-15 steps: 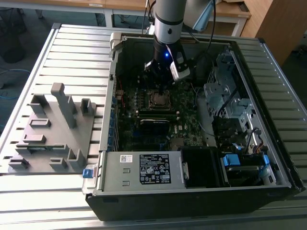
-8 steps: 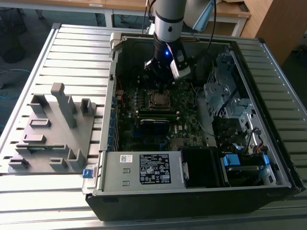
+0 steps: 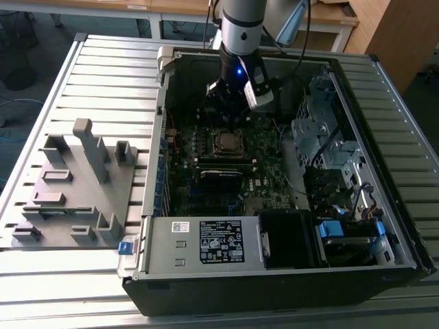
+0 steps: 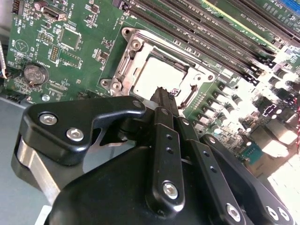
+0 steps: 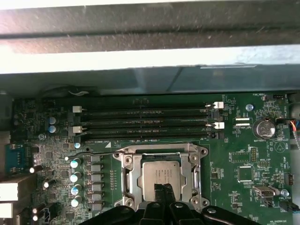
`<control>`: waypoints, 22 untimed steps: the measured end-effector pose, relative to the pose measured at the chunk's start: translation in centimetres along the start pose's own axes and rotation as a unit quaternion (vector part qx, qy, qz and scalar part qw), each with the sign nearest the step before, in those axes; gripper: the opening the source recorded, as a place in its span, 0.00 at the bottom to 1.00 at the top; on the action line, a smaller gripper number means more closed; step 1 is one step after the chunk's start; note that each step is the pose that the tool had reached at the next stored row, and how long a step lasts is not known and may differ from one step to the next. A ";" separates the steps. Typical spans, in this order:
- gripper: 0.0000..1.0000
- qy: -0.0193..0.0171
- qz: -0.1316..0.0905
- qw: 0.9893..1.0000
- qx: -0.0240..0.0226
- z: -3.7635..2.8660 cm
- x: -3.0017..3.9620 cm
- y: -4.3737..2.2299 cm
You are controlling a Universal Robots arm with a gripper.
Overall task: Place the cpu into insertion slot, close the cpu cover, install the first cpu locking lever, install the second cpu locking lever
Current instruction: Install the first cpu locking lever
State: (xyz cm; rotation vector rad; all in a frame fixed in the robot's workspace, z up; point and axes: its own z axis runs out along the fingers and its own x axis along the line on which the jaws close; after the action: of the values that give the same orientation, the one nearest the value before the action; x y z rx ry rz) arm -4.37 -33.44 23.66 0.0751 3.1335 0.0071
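Second wrist view puts the black two-fingered gripper (image 4: 161, 93) nearest to us. Its fingers are drawn tight together with nothing between them, which we judge gives one narrow tip for nudging small socket parts. That tip sits over the near edge of the cpu (image 4: 157, 75), a small flat square chip with a dull silver-grey metal top; whether it touches we cannot tell.

The cpu lies flat in the insertion slot (image 3: 226, 142), a small square silvery-rimmed socket on the green circuit board (image 5: 243, 159), with its metal face up toward the gripper. Being square, it has no long axis; two of its edges run parallel with the long black memory slots (image 5: 140, 124) just beyond.

Around it the cpu cover (image 5: 159, 151), a thin silvery metal frame plate, lies down flat with the chip showing through its window; we judge this keeps the chip seated. Whether the locking levers are latched we cannot tell.

Farther out, the open black computer case (image 3: 274, 298) lies on its side on the grey slatted table (image 3: 103, 68), so the arm reaches the board from above.
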 end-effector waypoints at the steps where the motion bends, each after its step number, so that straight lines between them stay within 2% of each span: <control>1: 0.10 0.000 0.000 1.000 0.000 -0.12 0.00 0.00; 4: 0.10 0.000 0.000 1.000 0.000 -0.39 0.00 0.00; 13: 0.10 0.000 0.000 1.000 0.000 -0.44 0.12 0.00; 19: 0.10 -0.004 0.000 1.000 0.000 -0.44 1.32 -0.06; 22: 0.10 -0.008 0.000 1.000 0.000 -0.45 2.01 -0.09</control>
State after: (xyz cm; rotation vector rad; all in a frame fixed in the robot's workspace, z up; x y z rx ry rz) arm -6.39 -33.44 24.10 0.0747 3.1177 0.0077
